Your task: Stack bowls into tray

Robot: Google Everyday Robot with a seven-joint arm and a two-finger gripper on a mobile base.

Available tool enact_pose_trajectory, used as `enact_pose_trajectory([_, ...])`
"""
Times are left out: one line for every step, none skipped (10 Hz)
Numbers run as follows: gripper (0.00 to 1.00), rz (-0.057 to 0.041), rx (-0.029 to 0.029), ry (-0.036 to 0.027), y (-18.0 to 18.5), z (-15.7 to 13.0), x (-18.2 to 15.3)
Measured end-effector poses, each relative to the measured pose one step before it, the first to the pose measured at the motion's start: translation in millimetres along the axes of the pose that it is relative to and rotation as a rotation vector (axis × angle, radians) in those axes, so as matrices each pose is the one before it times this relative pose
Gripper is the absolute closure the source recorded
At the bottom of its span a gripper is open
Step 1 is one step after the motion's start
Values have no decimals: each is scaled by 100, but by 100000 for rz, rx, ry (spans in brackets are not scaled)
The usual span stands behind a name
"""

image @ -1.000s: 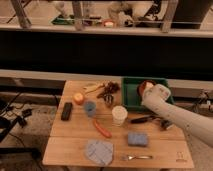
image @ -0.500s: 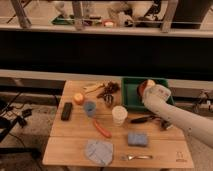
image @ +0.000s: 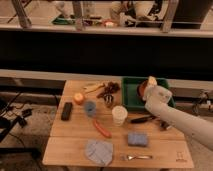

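The hand point(image: 145, 90), grip state unclear, hovers over 1 tray point(image: 131, 98) by 1 bowl point(image: 142, 89).

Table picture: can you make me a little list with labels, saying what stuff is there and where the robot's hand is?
table: wooden
tray: dark green, back right of table
bowl: orange-red, at the tray, partly hidden by the arm
gripper: over the tray by the bowl; grip hidden
cream cup: upright, middle of table
small blue-grey cup: left of the cream cup
sponge: blue-grey, front right
cloth: grey, front edge
fork: front, beside the cloth
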Motion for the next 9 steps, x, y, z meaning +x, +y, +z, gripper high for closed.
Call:
enact_pose_trajectory([20, 528, 1363, -724, -786, -709, -71])
enact_pose_trajectory([20, 487, 1172, -1006, -742, -684, -142])
enact_pose_trajectory([20, 327, 909, -493, -507, -577, 42])
enact_pose_trajectory([20, -151, -218, -224, 140, 85, -189])
enact_pose_trajectory([20, -42, -40, -124, 23, 22, -93])
enact_pose_trajectory([20, -61, 73, -44, -62, -9, -61])
enact_pose_trajectory([20, 119, -37, 191, 42, -14, 172])
enact_pose_trajectory([20, -29, -13, -38, 7, 7, -34])
enact_pose_trajectory([20, -41, -9, -49, 3, 8, -45])
